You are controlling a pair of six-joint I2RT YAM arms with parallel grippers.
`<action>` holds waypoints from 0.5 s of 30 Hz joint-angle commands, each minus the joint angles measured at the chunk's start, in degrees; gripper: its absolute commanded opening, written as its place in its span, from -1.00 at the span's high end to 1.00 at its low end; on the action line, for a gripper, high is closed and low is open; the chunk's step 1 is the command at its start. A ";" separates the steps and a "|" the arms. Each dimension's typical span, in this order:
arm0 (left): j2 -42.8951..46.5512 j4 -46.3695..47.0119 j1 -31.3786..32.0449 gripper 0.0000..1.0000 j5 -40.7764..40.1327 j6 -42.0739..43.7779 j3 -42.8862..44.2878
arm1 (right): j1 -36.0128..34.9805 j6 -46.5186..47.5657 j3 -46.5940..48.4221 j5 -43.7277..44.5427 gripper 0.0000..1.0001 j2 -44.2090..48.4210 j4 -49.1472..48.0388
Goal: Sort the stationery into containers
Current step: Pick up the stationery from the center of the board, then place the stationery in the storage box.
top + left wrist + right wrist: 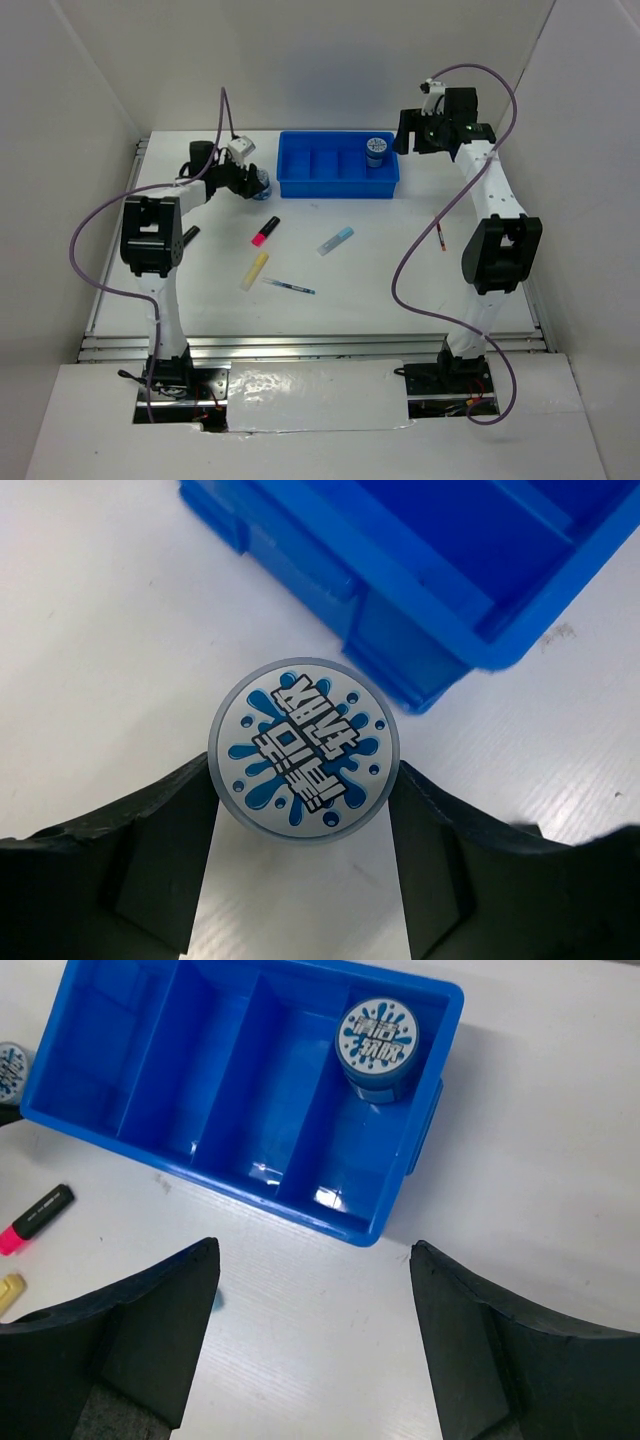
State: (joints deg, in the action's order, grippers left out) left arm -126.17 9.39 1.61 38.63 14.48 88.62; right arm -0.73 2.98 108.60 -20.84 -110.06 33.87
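- Blue tray (330,188) sits upper centre in the overhead view, and one patterned roll (377,150) stands upright in its rightmost compartment.
- Left gripper (303,775) is low at the tray's left end, and its jaws press against both sides of the loose roll (304,752), just beside the tray's corner. No gap shows on either side.
- Right gripper (315,1260) hangs near the tray's right end, jaws spread wide with nothing between them.
- Mid-frame on the white table (400,270), well apart from the tray, lie the pink highlighter (265,231), the yellow highlighter (255,271), the light blue highlighter (336,240) and the thin blue pen (288,286).
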 commanded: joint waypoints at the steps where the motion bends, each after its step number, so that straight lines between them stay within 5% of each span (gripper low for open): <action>1: 8.29 2.56 -3.53 0.48 0.30 -1.64 -1.25 | 0.29 -0.35 -1.45 -1.22 -0.65 4.33 -0.99; 10: 17.01 1.07 -3.90 0.69 -0.23 -8.67 3.30 | 2.31 -1.49 -5.93 -2.10 -0.65 7.05 -2.75; 15: 16.66 6.86 4.27 0.79 -1.88 -11.31 5.60 | 4.24 -2.81 -9.54 -2.45 -0.65 9.51 -4.77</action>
State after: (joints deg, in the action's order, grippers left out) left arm -111.96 8.95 -0.34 35.24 5.85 91.64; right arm 2.31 1.45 100.38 -22.31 -104.68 32.21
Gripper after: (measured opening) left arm 0.751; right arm 0.827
